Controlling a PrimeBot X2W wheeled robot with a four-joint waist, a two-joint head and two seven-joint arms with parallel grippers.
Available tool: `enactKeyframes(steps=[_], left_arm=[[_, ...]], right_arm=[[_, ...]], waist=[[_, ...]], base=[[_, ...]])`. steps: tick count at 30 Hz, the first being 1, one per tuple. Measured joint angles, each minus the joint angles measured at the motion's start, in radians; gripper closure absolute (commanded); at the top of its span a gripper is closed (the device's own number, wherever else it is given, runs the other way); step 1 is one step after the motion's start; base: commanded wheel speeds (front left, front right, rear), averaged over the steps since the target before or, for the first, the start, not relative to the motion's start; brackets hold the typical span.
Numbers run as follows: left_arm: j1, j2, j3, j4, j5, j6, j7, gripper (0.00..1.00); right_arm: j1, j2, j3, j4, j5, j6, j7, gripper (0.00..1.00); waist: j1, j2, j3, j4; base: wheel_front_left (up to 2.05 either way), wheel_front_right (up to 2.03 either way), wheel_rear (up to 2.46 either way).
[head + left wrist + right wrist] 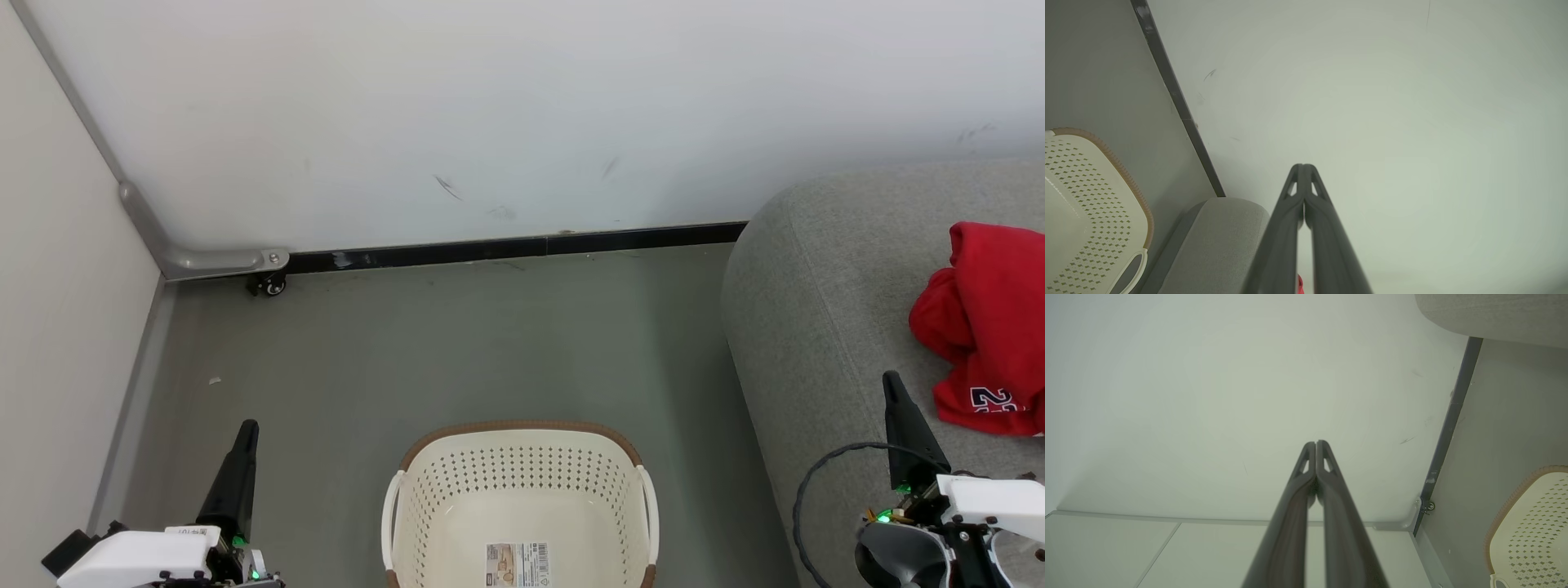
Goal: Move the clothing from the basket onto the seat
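The cream basket (424, 490) with its brown rim stands on the floor at bottom centre; no clothing lies inside, only a label on its bottom. Red clothing (988, 327) with dark lettering lies bunched on the grey seat (824, 327) at the right edge. My left gripper (246, 429) is shut and holds nothing, low at the left, clear of the basket. Over the seat's front part my right gripper (891, 380) is shut on nothing, just left of the clothing. The wrist views show both pairs of fingers pressed together, left gripper (1303, 166), right gripper (1316, 443), each aimed at the white wall.
A white wall (522, 106) with a black skirting strip (522, 245) closes the back. A pale panel (57, 286) with a metal foot and small castor (269, 284) bounds the left. Grey floor (457, 343) lies between basket and wall.
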Motion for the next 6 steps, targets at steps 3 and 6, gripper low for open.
enactKeyframes(steps=[3, 6], left_arm=[[0.0, 0.0, 0.0, -0.001, 0.0, 0.0, 0.0, 1.0], [0.0, 0.0, 0.0, -0.001, 0.0, 0.0, 0.0, 1.0]], right_arm=[[0.0, 0.0, 0.0, 0.0, 0.0, 0.0, 0.0, 1.0], [0.0, 0.0, 0.0, 0.0, 0.0, 0.0, 0.0, 1.0]], waist=[[0.0, 0.0, 0.0, 0.0], [0.0, 0.0, 0.0, 0.0]], base=[[0.0, 0.0, 0.0], [0.0, 0.0, 0.0]])
